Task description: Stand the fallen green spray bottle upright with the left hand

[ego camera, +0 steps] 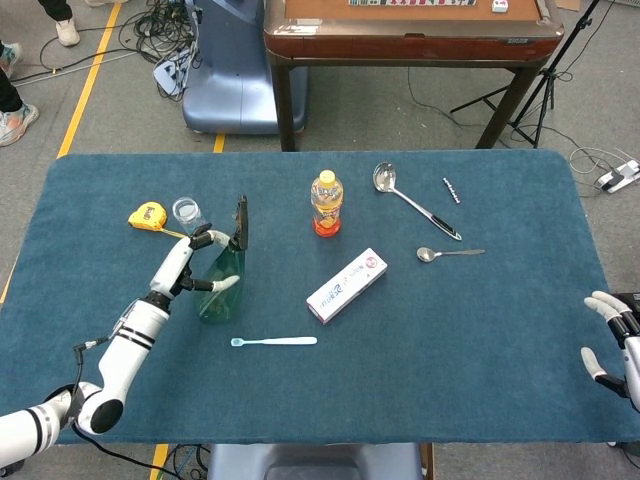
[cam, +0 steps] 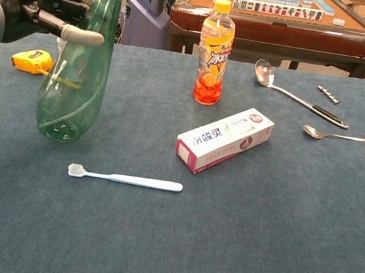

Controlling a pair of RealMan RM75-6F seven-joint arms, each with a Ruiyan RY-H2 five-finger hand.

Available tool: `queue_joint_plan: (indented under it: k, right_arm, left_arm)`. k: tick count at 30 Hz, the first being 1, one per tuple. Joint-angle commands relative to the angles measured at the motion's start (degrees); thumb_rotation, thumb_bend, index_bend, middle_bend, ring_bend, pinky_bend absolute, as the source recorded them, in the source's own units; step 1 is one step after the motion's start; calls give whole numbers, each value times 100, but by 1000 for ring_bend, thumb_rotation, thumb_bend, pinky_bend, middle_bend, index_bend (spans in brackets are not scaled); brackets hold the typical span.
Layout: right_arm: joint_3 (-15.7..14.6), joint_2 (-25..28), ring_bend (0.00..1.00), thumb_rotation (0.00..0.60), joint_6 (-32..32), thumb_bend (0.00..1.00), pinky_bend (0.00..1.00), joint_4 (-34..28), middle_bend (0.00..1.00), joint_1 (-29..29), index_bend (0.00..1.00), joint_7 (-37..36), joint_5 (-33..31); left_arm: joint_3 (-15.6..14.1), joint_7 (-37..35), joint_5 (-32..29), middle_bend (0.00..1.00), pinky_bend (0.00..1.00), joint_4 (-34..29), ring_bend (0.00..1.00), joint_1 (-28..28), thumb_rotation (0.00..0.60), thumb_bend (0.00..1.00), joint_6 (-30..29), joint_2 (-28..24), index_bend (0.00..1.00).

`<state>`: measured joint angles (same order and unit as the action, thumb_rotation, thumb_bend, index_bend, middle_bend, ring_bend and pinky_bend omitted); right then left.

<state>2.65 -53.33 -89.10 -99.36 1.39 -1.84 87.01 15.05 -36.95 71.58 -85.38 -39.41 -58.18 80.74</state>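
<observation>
Chest view: left robot hand (cam: 33, 8) clasped around translucent, teardrop-shaped green spray bottle (cam: 73, 86), upright on napped blue cloth.

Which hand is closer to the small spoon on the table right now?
The right hand: it sits at the table's right edge, below and right of the spoon. The left hand is far across the table, holding the green spray bottle.
</observation>
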Motion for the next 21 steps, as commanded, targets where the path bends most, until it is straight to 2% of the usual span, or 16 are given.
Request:
queue_joint_plan:
  k: [1, 11, 21]
  right_arm:
    - [2, 10, 122, 600, -9, 321, 141, -10, 201, 5, 223, 10, -5]
    - [4, 17, 122, 600, 4, 321, 141, -32, 202, 7, 223, 37, -30]
    - [-1, 29, 122, 600, -36, 320, 141, -14, 201, 37, 223, 2, -30]
  left_arm:
    - [108, -353, 184, 514, 32, 328, 264, 61, 600, 248, -155, 286, 459]
    - [126, -527, 391, 481, 32, 1305, 222, 30, 600, 248, -504, 1037, 420]
    - [-28, -411, 496, 447, 32, 1639, 204, 135, 600, 248, -515, 1070, 395]
